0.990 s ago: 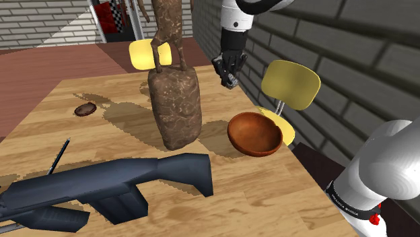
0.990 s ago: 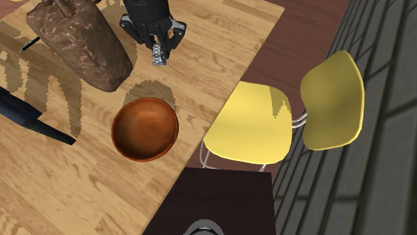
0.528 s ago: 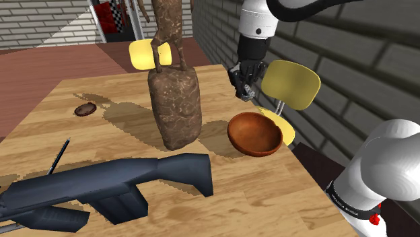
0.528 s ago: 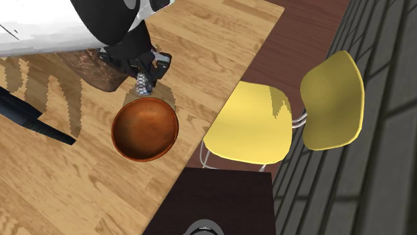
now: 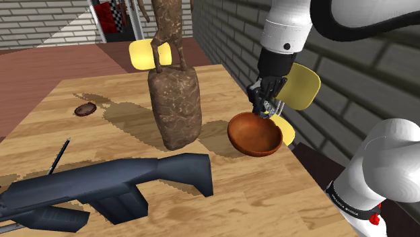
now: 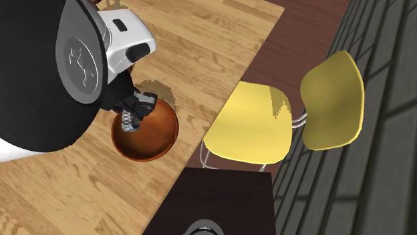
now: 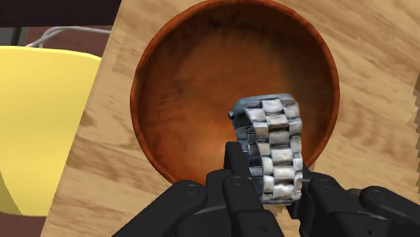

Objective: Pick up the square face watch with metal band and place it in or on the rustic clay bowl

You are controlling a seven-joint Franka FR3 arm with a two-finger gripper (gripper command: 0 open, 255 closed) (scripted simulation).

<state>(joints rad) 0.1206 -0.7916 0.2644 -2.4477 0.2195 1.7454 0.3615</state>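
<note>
My black gripper (image 7: 269, 176) is shut on the watch (image 7: 273, 147), whose silver metal link band stands upright between the fingers. Directly beneath it lies the reddish-brown clay bowl (image 7: 195, 87), hollow and with nothing inside. In the shoulder view the gripper (image 5: 266, 106) hangs just above the bowl's (image 5: 254, 134) far rim, near the table's right edge. From the second exterior view, the watch (image 6: 130, 122) hovers over the bowl (image 6: 154, 137), with the arm covering part of it.
A tall brown sculpture (image 5: 175, 101) stands left of the bowl. A dark rifle (image 5: 101, 185) lies across the table's front, and a small brown disc (image 5: 85, 109) rests far left. A yellow chair (image 6: 281, 120) sits off the table edge beside the brick wall (image 5: 350, 74).
The gripper has carried the watch from beside the sculpture toward the shoulder view's right and downward, ending over the bowl. The bowl and other objects have stayed put.
</note>
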